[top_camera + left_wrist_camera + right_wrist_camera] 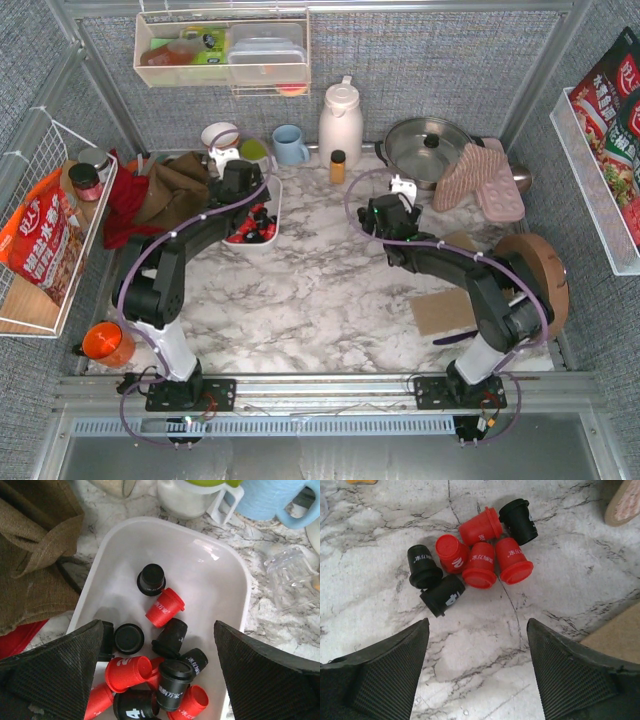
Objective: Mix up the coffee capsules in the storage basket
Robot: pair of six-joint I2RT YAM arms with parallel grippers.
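capsules (165, 608) inside basket (165, 523), off far rim

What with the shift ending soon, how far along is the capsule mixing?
Done: about ten red and black capsules lie mixed in the white basket. In hand: nothing; the left fingers stand open over it, the right fingers open over the marble table. Left: seven loose capsules, four red and three black, lie there.

Bright even light, soft shadows, glare inside the storage basket (209, 551).
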